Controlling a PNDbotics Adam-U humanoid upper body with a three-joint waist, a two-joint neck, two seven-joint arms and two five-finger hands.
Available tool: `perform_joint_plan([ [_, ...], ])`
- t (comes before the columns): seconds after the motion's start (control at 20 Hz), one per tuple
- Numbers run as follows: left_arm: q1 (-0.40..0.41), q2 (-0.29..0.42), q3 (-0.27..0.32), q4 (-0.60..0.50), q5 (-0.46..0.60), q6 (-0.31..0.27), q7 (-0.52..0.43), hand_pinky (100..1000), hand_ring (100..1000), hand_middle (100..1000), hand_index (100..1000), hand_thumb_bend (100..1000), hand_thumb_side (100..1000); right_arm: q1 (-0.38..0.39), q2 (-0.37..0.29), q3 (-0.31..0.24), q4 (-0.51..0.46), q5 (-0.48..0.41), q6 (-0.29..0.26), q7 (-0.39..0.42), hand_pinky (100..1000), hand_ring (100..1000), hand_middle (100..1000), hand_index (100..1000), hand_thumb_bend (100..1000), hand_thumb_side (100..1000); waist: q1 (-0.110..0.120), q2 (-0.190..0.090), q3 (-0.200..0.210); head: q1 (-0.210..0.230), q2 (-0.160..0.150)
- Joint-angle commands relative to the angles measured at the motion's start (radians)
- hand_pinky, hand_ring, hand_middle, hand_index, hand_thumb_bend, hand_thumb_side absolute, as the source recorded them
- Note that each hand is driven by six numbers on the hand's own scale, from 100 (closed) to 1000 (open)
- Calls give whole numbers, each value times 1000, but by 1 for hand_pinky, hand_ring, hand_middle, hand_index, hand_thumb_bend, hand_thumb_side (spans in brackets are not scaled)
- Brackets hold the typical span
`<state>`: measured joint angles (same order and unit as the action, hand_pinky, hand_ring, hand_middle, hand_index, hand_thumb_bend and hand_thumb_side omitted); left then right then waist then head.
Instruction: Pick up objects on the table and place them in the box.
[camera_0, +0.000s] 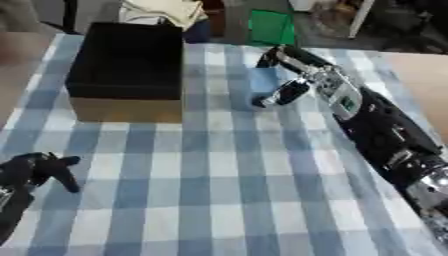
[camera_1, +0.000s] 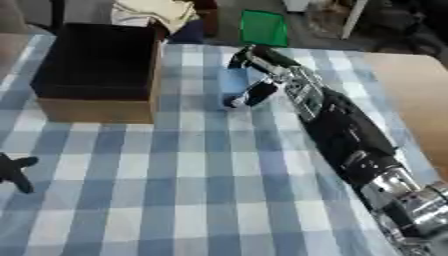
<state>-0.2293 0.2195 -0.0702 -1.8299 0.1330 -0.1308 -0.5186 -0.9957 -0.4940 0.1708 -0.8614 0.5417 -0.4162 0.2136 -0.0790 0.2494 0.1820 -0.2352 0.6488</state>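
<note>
The box (camera_0: 127, 102), cardboard outside and black inside, stands open at the table's far left. My right arm reaches in from the lower right to the far middle of the checked cloth. Its right hand (camera_0: 306, 75) is open, fingers (camera_0: 284, 56) and thumb (camera_0: 282, 95) spread apart. Between them, on the cloth, lies a pale blue thing (camera_0: 264, 80) whose shape I cannot make out. I cannot tell whether the hand touches it. The thing lies about a hand's width right of the box. My left hand (camera_0: 35, 170) hovers open at the lower left edge.
The blue-and-white checked cloth (camera_0: 201, 190) covers the table. Bare wood (camera_0: 420, 70) shows at the right edge. Beyond the far edge are a green thing (camera_0: 271, 27) and a pale bundle (camera_0: 162, 11).
</note>
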Motion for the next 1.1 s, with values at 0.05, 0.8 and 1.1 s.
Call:
perform_joint_plan([
  [0.05, -5, 9, -1, -9, 5, 0, -3, 907, 510, 490, 594, 165, 884, -37, -51, 4, -78, -79, 23, 9, 767, 791, 462, 565, 416, 221, 2, -25, 4, 4, -4],
  [0.8, -53, 10, -70, -5, 31, 4, -92, 905, 508, 475, 577, 160, 880, -107, -95, 15, -173, -237, 108, -15, 759, 814, 495, 613, 380, 178, -28, -29, 114, -67, -30],
  [1.1, -84, 3, -90, -6, 46, 10, -117, 903, 508, 476, 580, 160, 872, -114, -80, 16, -163, -243, 115, -54, 754, 826, 510, 632, 348, 182, -42, -20, 170, -128, -43],
])
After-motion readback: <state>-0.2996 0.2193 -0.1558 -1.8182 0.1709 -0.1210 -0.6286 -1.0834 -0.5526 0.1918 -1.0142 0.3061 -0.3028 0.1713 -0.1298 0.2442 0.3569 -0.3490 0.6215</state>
